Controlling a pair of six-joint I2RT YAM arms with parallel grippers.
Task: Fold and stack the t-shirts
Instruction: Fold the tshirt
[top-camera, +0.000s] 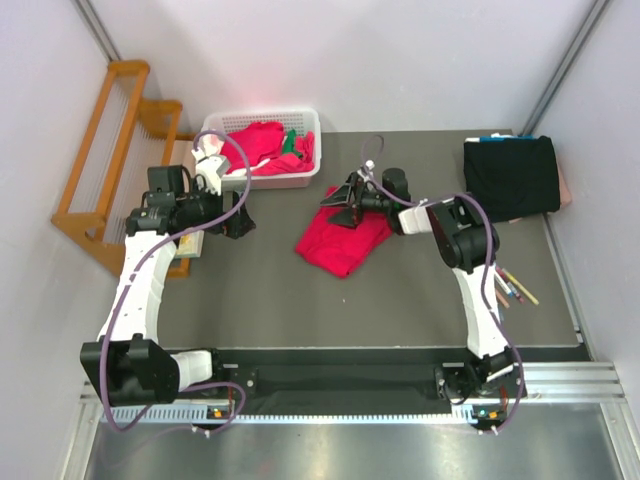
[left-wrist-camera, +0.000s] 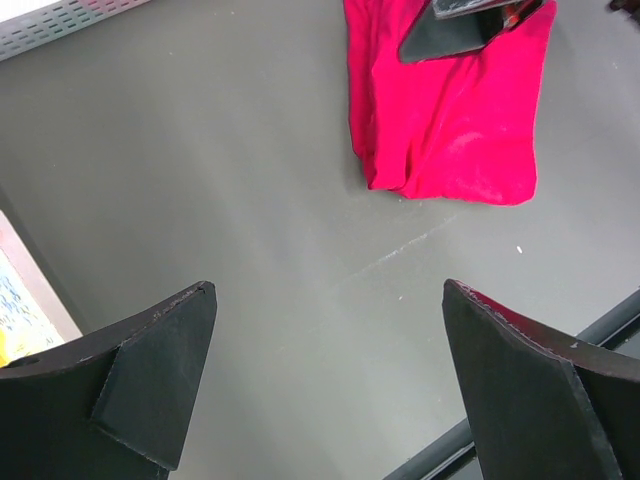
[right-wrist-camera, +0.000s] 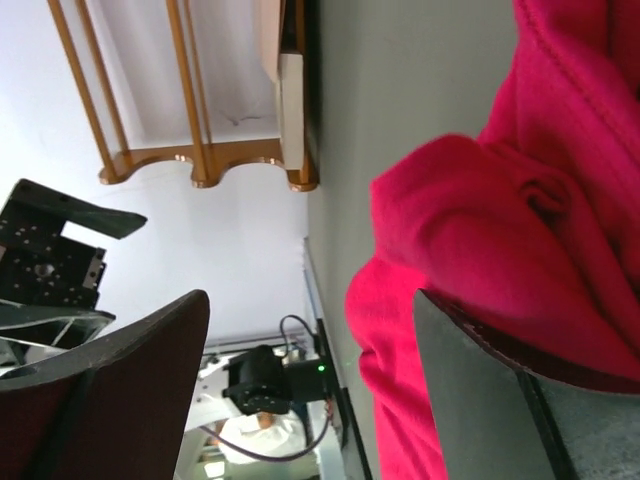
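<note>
Right gripper (top-camera: 341, 206): jaws apart, not clamped on anything. It sits low over the far end of the red t-shirt (top-camera: 342, 246). That shirt lies rumpled and partly folded near the middle of the tabletop (top-camera: 260, 290), somewhat toward the far edge. In the right wrist view one finger (right-wrist-camera: 490, 410) rests against the red cloth, with a fold of it bulging into the gap. The other finger (right-wrist-camera: 120, 380) is clear of the cloth.

Left gripper (top-camera: 238, 222): jaws wide apart, holding nothing. It hangs above bare tabletop toward the left edge, just on the near side of the basket (top-camera: 300, 181). The left wrist view shows grey surface between its fingers, with the red t-shirt well apart from them, further out.

Basket: white plastic, at the far edge of the tabletop, left of centre. It holds heaped t-shirts (top-camera: 262, 140), mostly red, with a strip of green showing. Their number cannot be told.

Black t-shirt (top-camera: 510, 178): lies flat as a neat rectangle at the far right corner of the tabletop, well apart from the red t-shirt.

Other items: several pens (top-camera: 512, 286) lie loose near the right edge. One wooden rack (top-camera: 105, 150) stands off the tabletop, beyond its left edge.
</note>
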